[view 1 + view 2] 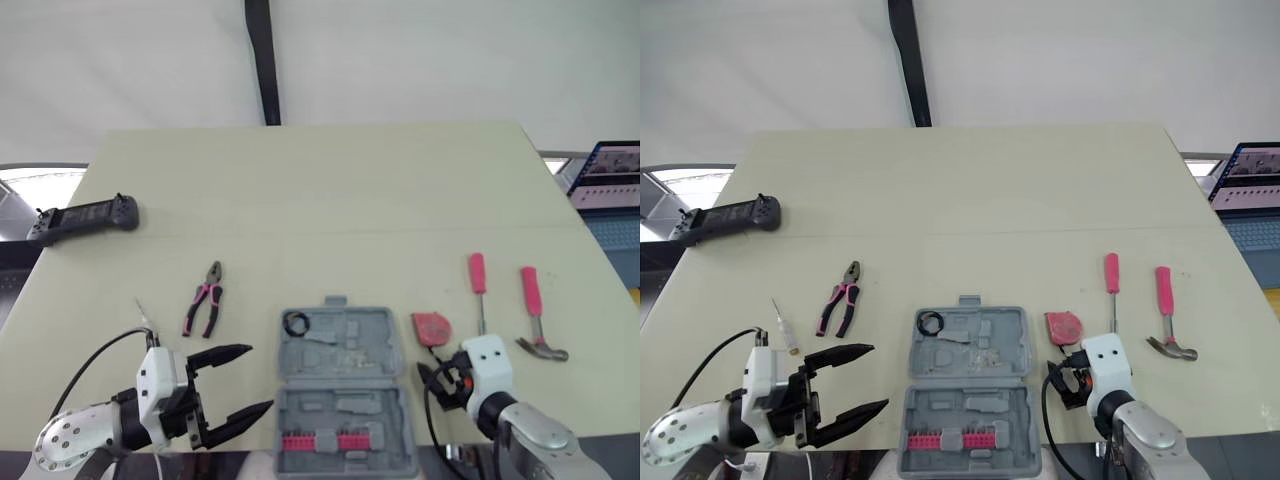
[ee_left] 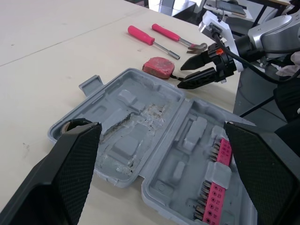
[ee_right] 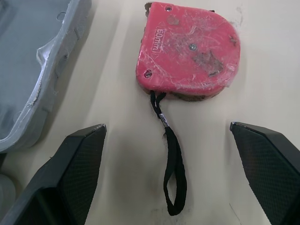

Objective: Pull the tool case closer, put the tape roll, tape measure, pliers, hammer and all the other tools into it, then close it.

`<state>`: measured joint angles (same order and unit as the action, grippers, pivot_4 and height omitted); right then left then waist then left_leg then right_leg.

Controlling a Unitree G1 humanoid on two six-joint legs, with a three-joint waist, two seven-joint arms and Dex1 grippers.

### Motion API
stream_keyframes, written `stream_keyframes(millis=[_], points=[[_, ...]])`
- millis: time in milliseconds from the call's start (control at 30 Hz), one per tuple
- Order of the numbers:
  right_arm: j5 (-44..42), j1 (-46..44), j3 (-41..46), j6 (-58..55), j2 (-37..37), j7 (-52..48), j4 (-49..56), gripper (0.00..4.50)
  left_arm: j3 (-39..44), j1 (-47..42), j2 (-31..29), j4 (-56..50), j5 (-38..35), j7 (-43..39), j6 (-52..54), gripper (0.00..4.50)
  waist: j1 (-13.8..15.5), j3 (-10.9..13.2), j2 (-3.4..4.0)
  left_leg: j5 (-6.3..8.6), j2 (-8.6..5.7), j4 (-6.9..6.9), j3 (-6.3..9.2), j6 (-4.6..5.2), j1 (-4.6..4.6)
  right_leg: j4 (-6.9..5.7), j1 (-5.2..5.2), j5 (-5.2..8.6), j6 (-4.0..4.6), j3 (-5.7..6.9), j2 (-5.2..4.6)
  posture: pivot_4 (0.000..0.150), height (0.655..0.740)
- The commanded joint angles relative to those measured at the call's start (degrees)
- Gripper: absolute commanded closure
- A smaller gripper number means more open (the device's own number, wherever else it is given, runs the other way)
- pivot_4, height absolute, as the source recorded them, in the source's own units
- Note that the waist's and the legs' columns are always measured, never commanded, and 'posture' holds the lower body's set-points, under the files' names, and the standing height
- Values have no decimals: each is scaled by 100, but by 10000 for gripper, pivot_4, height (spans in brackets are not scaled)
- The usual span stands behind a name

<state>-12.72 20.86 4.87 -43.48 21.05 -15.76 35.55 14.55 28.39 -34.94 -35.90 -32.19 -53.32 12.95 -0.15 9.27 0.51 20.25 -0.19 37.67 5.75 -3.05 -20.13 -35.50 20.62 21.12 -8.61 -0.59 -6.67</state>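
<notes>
Grey plastic tool case [image 1: 345, 385] lies open and flat at the near edge of the table [image 1: 300, 200], between your two grippers. A row of pink bits [image 1: 322, 441] sits in its near half, and the black tape roll [image 1: 296, 323] is in the far-left corner of its far half. Your left gripper [image 1: 258, 378] hovers just left of the case, fingers spread and empty. Pink-gripped pliers [image 1: 204, 310] lie beyond it, with a small thin tool [image 1: 783, 326] further left. The red tape measure [image 1: 431, 328] sits just right of the case, and your right gripper [image 1: 430, 385] is close on its near side. A pink-handled screwdriver [image 1: 478, 280] and the hammer [image 1: 531, 295] lie further right, apart from each other. A black controller [image 1: 85, 218] rests at the table's far-left edge.

From the left wrist, you look across the open case between wide-apart fingers [image 2: 70, 168]. The right gripper's tips stand parted near the tape measure.

From the right wrist, the tape measure lies flat. Its black strap [image 3: 171, 173] trails between the spread fingers [image 3: 79, 173] and touches neither. The case's edge shows beside it.
</notes>
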Motion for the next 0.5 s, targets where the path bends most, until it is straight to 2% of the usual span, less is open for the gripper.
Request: stream_keyframes(millis=[33,467,500], points=[[5,-61,-41,-25,-70,75,91,0,-18,-24,-79,-341,-25,120,45,301,0,0,0,0,0,0,0,0,0,0,0,0,0,0,0,1500,7400],[-45,-274,-58,-348,-238,107,89,0,-92,-300,-216,-828,-148,579,595,301,-2,0,1,0,0,-3,1,-1,0,1,1,0,0,-1,0,1500,7400],[-47,-287,-64,-371,-248,105,87,2571,-96,-323,-220,-844,-154,599,626,12,-2,1,1,-1,0,-3,1,-1,0,0,2,0,0,-1,0,1500,7400]])
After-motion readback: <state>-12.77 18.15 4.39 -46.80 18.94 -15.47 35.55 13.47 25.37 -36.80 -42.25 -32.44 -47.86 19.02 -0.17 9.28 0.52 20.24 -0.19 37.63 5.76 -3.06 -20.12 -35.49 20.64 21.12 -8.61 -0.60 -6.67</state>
